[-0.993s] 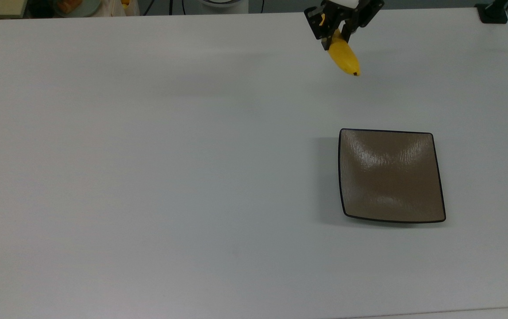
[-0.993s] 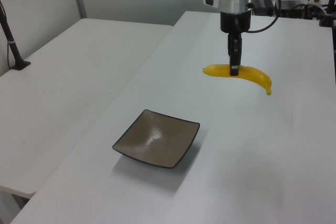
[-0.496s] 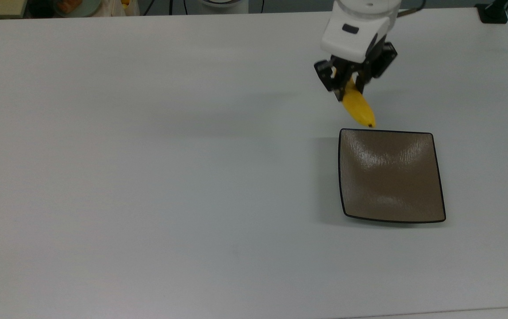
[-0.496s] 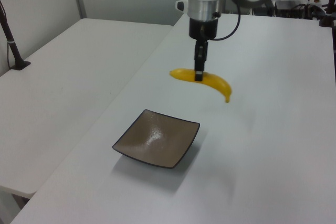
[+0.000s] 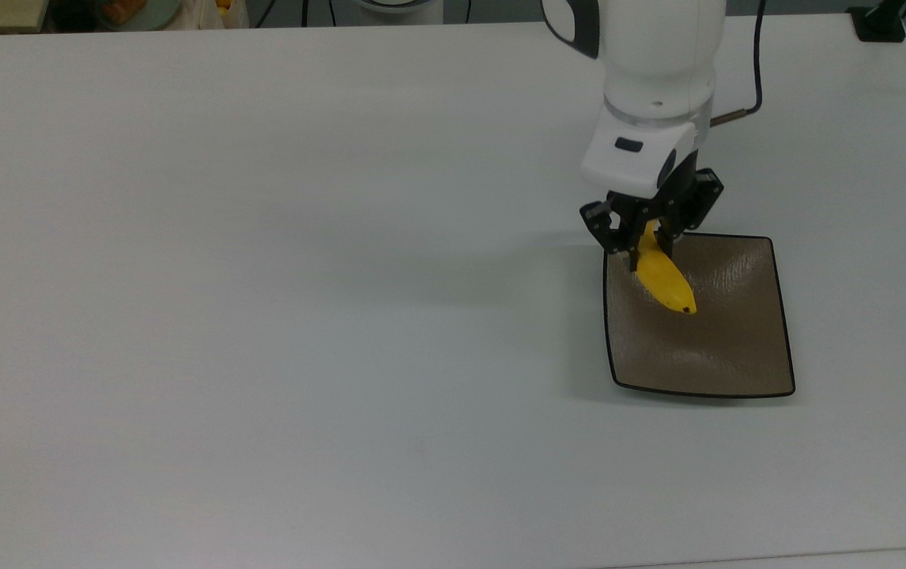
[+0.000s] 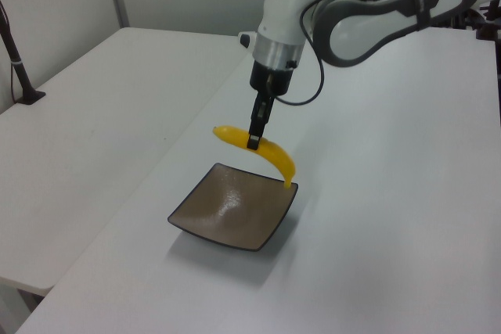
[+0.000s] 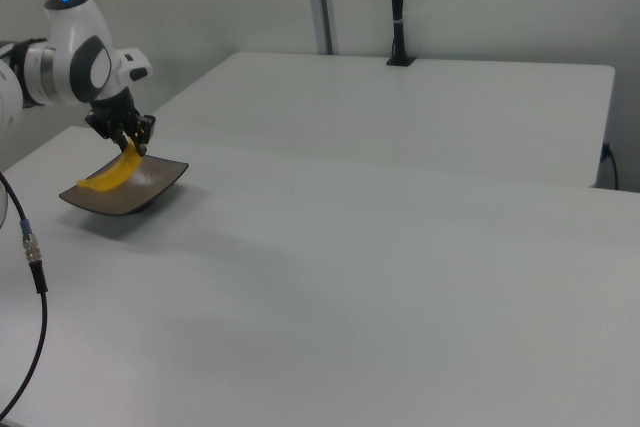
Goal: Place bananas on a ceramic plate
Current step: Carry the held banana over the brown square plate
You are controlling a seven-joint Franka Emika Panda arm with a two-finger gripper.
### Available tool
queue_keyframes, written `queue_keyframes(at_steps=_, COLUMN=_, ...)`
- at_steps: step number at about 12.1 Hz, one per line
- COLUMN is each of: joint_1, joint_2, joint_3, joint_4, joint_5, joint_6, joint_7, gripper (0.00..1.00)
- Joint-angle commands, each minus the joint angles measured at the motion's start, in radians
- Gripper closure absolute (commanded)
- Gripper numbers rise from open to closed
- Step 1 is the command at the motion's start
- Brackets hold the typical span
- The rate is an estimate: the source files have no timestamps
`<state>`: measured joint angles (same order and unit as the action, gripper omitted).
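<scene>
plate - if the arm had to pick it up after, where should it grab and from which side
Probably the thin black rim of the ceramic plate, pinched from above at a raised side edge. The plate is shallow and wide, so the fingers could not span it; one inside, one outside looks likeliest. The gripper now holds the banana over it.

Couldn't make out any text, labels, brand names or numbers anywhere, not on the arm, plate or desk.

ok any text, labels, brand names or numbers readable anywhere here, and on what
None can be read: no words, numbers or signs on the banana, the ceramic plate, the pincer or the white table. A small dark patch on the arm's white wrist housing carries no legible text.
</scene>
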<state>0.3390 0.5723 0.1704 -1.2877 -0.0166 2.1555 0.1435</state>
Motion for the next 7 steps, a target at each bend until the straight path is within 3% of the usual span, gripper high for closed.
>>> queue_keyframes(at_steps=1, joint_1=0.035, joint_2=0.05, joint_3=-0.02, joint_4=-0.001, joint_5=-0.006, joint_6=0.102, joint_7=0.027, gripper=1.0)
queue_keyframes(at_steps=7, joint_1=0.057, joint_2=0.106, joint_3=-0.02, joint_4=-0.018, joint_5=-0.01, joint_6=0.259, joint_7=0.114, gripper=1.0)
